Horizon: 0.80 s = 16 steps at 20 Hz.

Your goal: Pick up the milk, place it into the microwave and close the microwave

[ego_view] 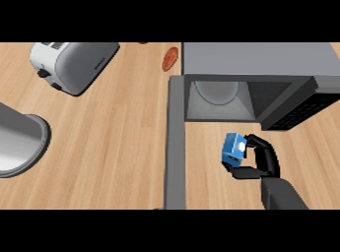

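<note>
1. The wooden counter (107, 147) fills the view.
2. The microwave (263, 61) stands at the upper right, its cavity open toward the viewer with a round glass plate (220, 92) inside. Its door (175, 142) is swung wide open, seen edge-on as a long grey bar running down the view.
3. A steel pot (9, 135) sits at the left edge.
4. A toaster (70, 61) lies at the upper left.
5. The right hand (263, 160) is curled round the milk, fingers over the top and thumb beneath.
6. The milk (234, 149), a small blue carton, is in front of the cavity, right of the door.
</note>
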Each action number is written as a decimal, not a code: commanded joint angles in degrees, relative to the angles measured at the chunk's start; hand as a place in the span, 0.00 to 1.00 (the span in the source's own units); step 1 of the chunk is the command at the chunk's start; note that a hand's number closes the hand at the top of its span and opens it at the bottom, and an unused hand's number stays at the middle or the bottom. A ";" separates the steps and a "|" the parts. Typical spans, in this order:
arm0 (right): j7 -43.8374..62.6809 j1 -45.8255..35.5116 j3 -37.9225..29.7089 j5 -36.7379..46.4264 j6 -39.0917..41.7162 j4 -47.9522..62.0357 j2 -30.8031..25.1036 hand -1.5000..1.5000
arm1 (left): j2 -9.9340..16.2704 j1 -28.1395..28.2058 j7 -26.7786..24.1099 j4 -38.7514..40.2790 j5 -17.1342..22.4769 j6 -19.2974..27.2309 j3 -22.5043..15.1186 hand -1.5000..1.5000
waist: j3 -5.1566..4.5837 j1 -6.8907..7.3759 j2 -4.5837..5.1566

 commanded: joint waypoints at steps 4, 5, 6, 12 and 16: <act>0.86 -4.08 1.39 0.82 -6.33 -2.85 1.73 1.00 | 1.32 0.94 2.61 -0.14 2.79 0.01 0.97 0.00 | 0.01 -0.16 -0.06; 1.03 -5.94 1.35 1.33 -7.21 -1.51 1.06 1.00 | -0.02 -1.74 1.18 1.31 -0.49 -0.87 0.64 0.00 | 0.03 -0.07 0.09; 1.94 -5.76 1.40 1.08 -8.96 -3.05 2.25 1.00 | -0.63 1.05 0.94 2.64 0.92 -4.39 2.45 0.00 | -0.01 0.00 -0.06; 6.80 -12.08 0.85 0.37 -10.02 -2.22 0.78 1.00 | -1.67 -4.12 3.40 -0.89 -4.07 2.26 -1.18 0.00 | 0.03 -0.29 0.11; 9.33 -17.48 0.64 1.11 -10.81 2.45 -1.34 1.00 | -2.05 -3.41 3.53 -0.30 -3.05 0.26 -0.78 0.00 | 0.05 0.44 0.26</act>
